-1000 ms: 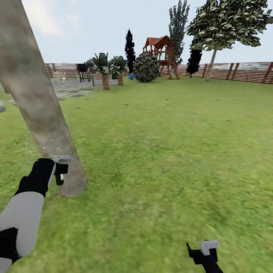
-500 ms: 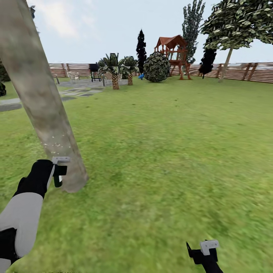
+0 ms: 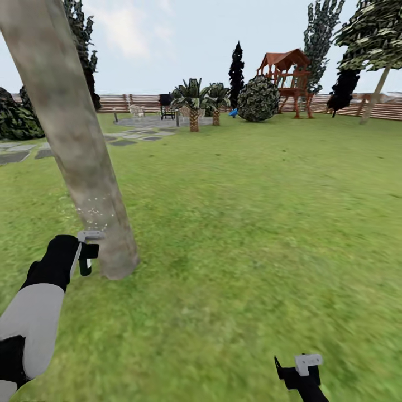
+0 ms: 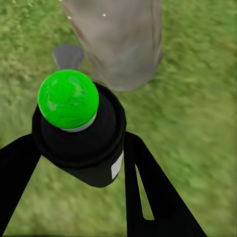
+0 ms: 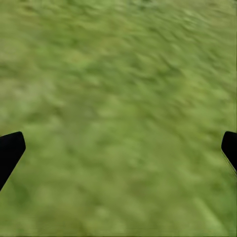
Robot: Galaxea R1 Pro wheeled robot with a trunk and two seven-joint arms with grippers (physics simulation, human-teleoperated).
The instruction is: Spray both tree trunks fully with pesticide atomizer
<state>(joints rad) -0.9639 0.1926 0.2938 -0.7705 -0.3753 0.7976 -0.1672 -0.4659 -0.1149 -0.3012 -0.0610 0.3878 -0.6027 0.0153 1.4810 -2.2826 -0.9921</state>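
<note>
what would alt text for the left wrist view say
The left gripper holds a black pesticide atomizer with a bright green top, aimed at the base of a pale grey-brown tree trunk standing in green grass.

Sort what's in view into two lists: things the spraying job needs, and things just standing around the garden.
For the job:
- pesticide atomizer, held in the left gripper
- near tree trunk, speckled with spray droplets
- far tree by the fence

Just standing about:
- playhouse
- round bush
- palm plants
- grill
- right gripper, empty over the grass
</note>
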